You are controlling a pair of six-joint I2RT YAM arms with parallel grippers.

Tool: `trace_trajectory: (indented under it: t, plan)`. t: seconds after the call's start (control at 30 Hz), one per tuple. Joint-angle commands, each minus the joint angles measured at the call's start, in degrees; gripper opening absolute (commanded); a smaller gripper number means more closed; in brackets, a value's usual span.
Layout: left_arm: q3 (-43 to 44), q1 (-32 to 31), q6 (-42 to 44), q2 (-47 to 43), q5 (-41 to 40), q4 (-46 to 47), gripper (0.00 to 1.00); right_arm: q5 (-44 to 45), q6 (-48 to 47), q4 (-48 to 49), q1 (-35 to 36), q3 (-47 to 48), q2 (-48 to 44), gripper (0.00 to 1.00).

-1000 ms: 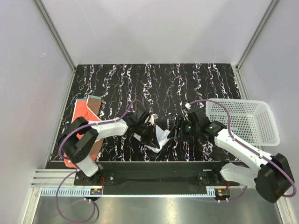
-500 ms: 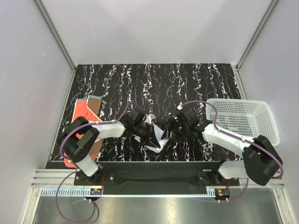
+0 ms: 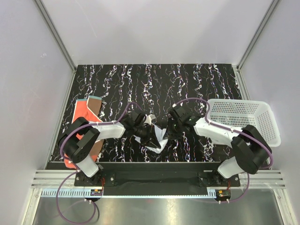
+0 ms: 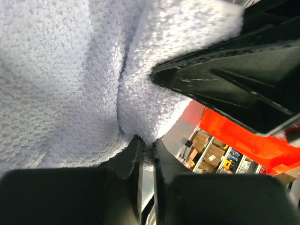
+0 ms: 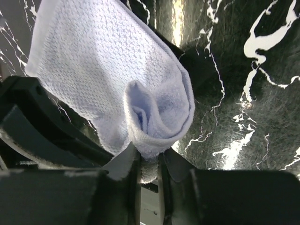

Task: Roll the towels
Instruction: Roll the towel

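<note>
Left gripper [image 4: 146, 151]: pinching white towel [image 4: 65, 75] at its fingertips, arm stretched rightward, low.
Right gripper [image 5: 149, 165]: pinching its curled end, forearm reaching leftward.

Nothing legible anywhere (boxes [image 4: 209, 151] past the white towel [image 4: 70, 84] are too blurred for labels).

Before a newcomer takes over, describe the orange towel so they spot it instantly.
On the black marbled table, look to the left edge, beside the left arm. The orange towel lies there, brown reverse showing, unlike the white towel mid-table.
</note>
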Motion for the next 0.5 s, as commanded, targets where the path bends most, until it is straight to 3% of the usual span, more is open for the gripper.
trace_trajectory:
  t: [0.0, 0.03, 0.07, 0.17, 0.33, 0.47]
  plan:
    - [1.06, 0.39, 2.68, -1.45, -0.58, -3.09, 0.23, 4.25, -1.81, -3.88, 0.30, 4.21, 0.96, 0.17]
    - [1.41, 0.47, 3.29, -1.79, -2.41, -4.24, 0.33, 4.25, -1.99, -5.19, 0.30, 4.74, 1.75, 0.17]
    - [2.38, 0.39, 5.13, -2.67, -3.65, -5.56, 0.50, 4.07, -2.25, -5.81, 0.38, 5.79, 2.19, 0.14]
    - [4.57, 0.13, 9.79, -5.91, -10.67, -13.02, 0.66, 3.63, -3.22, -8.80, 0.56, 8.16, 4.30, 0.13]
    - [9.06, -1.98, 15.24, -12.07, -23.68, -21.56, 0.72, 4.51, -4.19, -13.55, 1.53, 11.94, 7.11, 0.11]
    - [12.31, -8.20, 18.41, -16.30, -32.74, -24.63, 0.74, 4.34, -4.36, -15.22, 1.97, 13.71, 8.87, 0.11]
